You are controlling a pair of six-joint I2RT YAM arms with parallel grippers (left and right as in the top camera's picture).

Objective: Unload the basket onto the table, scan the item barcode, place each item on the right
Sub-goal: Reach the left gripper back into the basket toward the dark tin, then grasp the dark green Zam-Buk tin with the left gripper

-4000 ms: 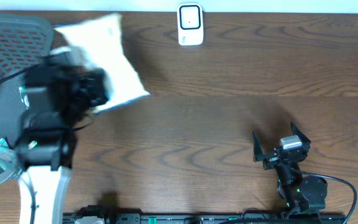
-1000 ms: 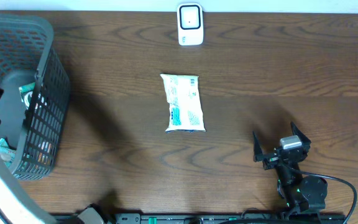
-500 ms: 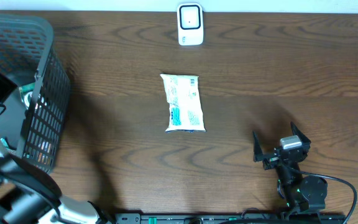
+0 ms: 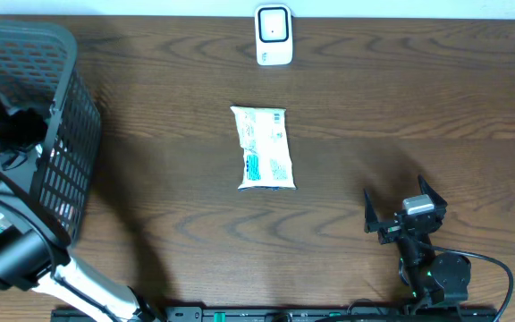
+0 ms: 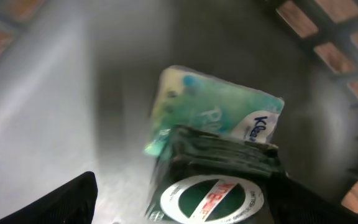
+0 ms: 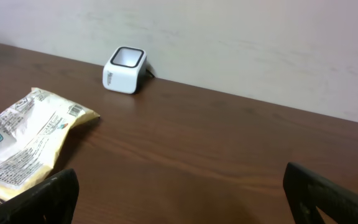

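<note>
The left end effector (image 5: 185,196) was down inside the grey plastic mesh basket (image 4: 61,40). Its two dark fingers were spread wide, one on either side of the goods beneath it, and it held nothing. Directly below it lay a dark green crinkled packet with a round green-and-white label (image 5: 216,171). Just past that was a teal and white soft pack of tissues (image 5: 213,106), tilted against the basket floor. With the jaws that wide and centred over the dark packet, it looked to me as if the arm was lining up a pick from the basket.

The white flat packet with teal print (image 4: 264,148) lay flat on the brown wooden bench (image 4: 418,98), well away from the left end effector and outside the basket. From the right end effector (image 4: 394,192) it sat ahead and to the left, with the small white box-shaped barcode scanner (image 4: 274,36) further ahead beyond it. I guessed the packet lay there so that either arm could lift it to the scanner's window. It was not yet in front of that window.

The right end effector hung in the air by the near edge of the bench, fully open and empty, probably parked clear of the working space.
</note>
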